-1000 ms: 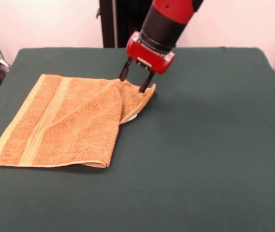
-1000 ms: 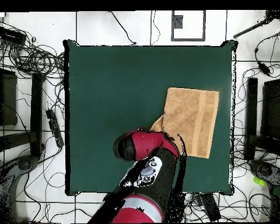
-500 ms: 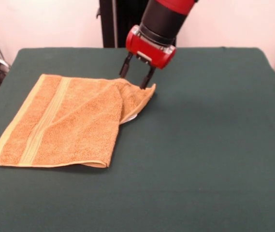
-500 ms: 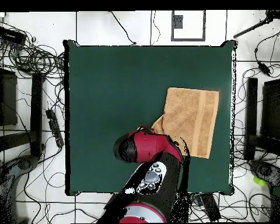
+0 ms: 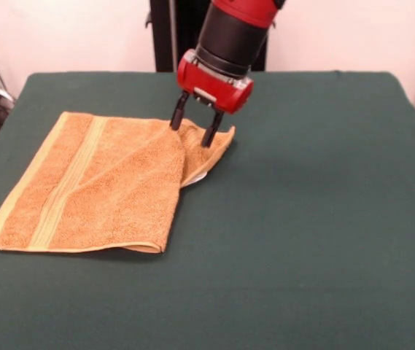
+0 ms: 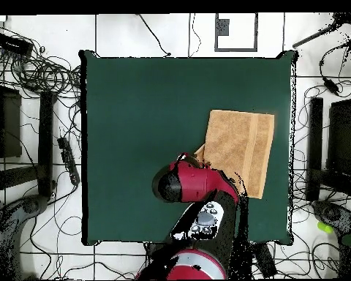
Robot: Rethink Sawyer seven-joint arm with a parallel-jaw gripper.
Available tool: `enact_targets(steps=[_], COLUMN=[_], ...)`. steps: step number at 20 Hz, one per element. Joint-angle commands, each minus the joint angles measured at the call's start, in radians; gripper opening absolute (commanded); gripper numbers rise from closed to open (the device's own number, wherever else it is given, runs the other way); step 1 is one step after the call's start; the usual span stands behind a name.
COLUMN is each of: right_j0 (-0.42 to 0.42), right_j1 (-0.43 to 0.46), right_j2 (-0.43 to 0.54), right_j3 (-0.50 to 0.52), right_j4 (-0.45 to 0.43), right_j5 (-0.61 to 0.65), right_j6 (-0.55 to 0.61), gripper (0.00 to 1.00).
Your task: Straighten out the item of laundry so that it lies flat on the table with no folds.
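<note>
The golden-orange towel (image 5: pixel 98 186) lies folded over on the left part of the dark green table (image 5: pixel 309 219), with a lighter woven band near its left edge. Its top layer ends in a diagonal fold, and a corner sticks out to the right with a bit of white tag under it. My gripper (image 5: pixel 190 130) is open and empty, its two dark fingers straddling the raised fold at the towel's far right corner. In the overhead view the towel (image 6: pixel 240 146) sits at the table's right and the arm (image 6: pixel 189 183) covers its lower left corner.
The table (image 6: pixel 134 117) is bordered by cables and equipment on the floor (image 6: pixel 47 73). A dark post stands behind the table's far edge (image 5: pixel 165 36).
My gripper has moved only slightly at the towel's far corner and is still over the fold. The towel has not visibly changed shape.
</note>
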Motion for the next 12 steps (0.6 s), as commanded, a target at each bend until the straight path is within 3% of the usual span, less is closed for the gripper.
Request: enact_targets(steps=[1,8,12], right_j0=[0.01,0.011,0.046], right_j1=[0.052,0.079,0.068], right_j2=[0.106,0.094,0.068], right_j3=[0.073,0.06,0.055], right_j4=[0.053,0.066,0.089], right_j5=[-0.073,-0.097,-0.039], right_j6=[0.175,0.188,0.201], gripper=[1.0,1.0,1.0])
